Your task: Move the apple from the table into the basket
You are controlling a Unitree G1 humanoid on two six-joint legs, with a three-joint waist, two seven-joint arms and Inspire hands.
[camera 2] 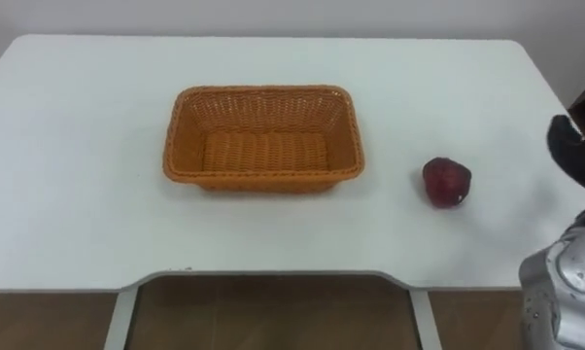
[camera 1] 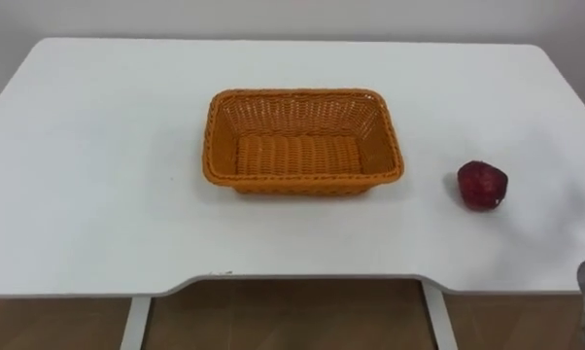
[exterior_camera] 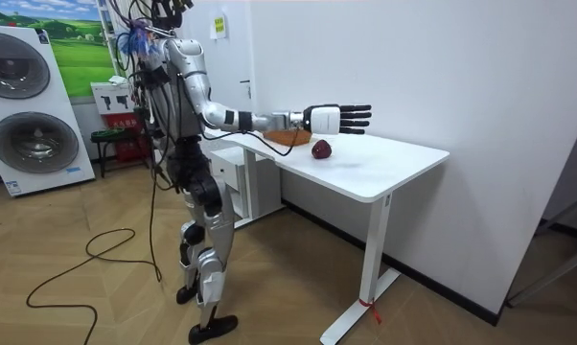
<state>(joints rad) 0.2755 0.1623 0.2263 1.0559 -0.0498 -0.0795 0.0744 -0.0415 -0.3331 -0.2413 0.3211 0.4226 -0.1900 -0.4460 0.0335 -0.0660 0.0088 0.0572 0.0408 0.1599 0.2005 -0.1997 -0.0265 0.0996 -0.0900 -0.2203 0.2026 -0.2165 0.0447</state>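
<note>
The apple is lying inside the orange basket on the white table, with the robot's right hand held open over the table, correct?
No. The apple lies on the white table to the right of the orange basket, apart from it, as the left eye view shows. The right hand is held open over the table.

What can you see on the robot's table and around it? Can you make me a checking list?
Surface: white table, holding just the job's things.
Job's things: red apple lies on the table, right of the orange basket; the basket holds nothing.
Clutter: nothing seen.
Hands: right hand is raised above the table near the apple, fingers straight, holding nothing.
Cables: nothing seen on the table.
Surroundings: washing machines behind the robot, wooden floor, white wall.
</note>
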